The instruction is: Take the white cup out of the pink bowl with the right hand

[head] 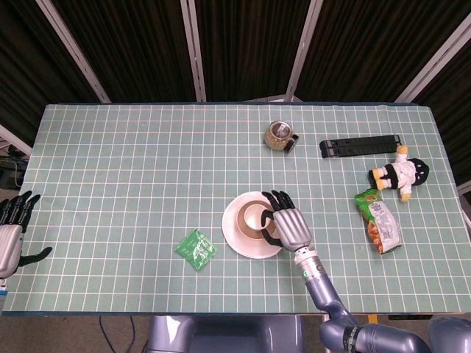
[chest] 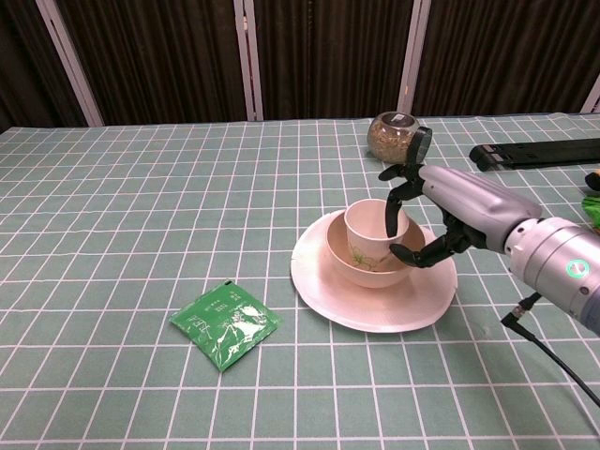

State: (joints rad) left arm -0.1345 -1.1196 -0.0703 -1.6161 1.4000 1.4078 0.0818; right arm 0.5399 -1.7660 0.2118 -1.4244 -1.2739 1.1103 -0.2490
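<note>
The white cup (head: 254, 217) (chest: 373, 230) stands upright inside the pink bowl (head: 241, 220) (chest: 349, 262), which sits on a pink plate (head: 234, 239) (chest: 375, 307) near the table's middle front. My right hand (head: 289, 224) (chest: 450, 199) is against the cup's right side. Its fingers (chest: 394, 208) reach over the rim and its thumb (chest: 411, 255) lies low by the bowl's edge, still apart from them. The cup has not left the bowl. At the far left edge of the head view, off the table, my left hand (head: 11, 235) hangs with spread fingers and holds nothing.
A green packet (head: 196, 249) (chest: 225, 324) lies left of the plate. Behind stand a glass jar (head: 280, 135) (chest: 392, 136) and a black bar (head: 360, 145) (chest: 534, 152). A doll (head: 401, 173) and a snack bag (head: 379, 220) lie at the right.
</note>
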